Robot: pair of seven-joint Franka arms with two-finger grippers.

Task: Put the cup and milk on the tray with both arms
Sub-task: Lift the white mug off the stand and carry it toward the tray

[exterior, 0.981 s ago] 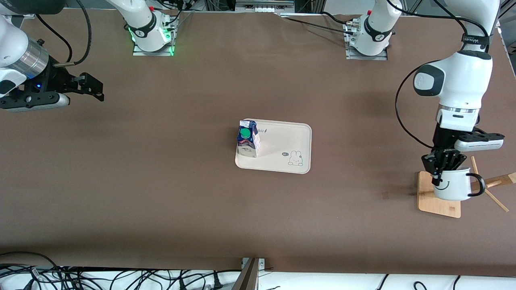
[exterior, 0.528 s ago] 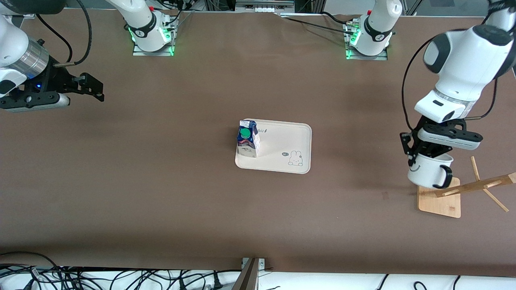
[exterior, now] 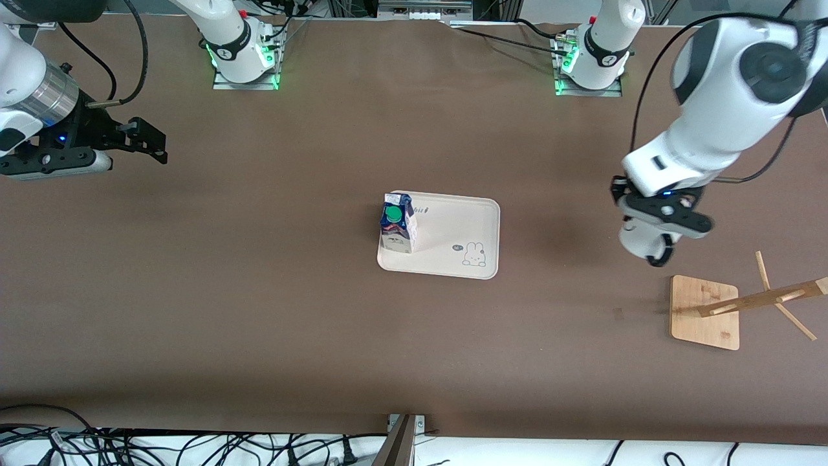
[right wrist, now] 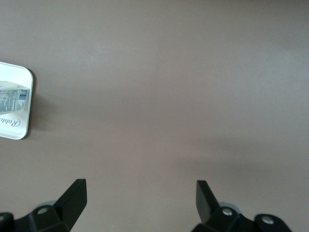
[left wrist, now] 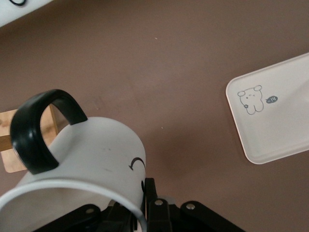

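The left gripper (exterior: 637, 243), fingers clamped on the cup (left wrist: 87, 159), points nearly straight down, above bare surface; the tray (exterior: 453, 223) with milk (exterior: 396, 223) lies centreward. The right gripper (right wrist: 140, 193) waits spread.

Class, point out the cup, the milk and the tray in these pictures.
cup (left wrist: 96, 150): left wrist view, on its white side wall.
milk (exterior: 392, 214): front view, on its green cap.
tray (exterior: 453, 223): front view, on its bare floor beside the milk.
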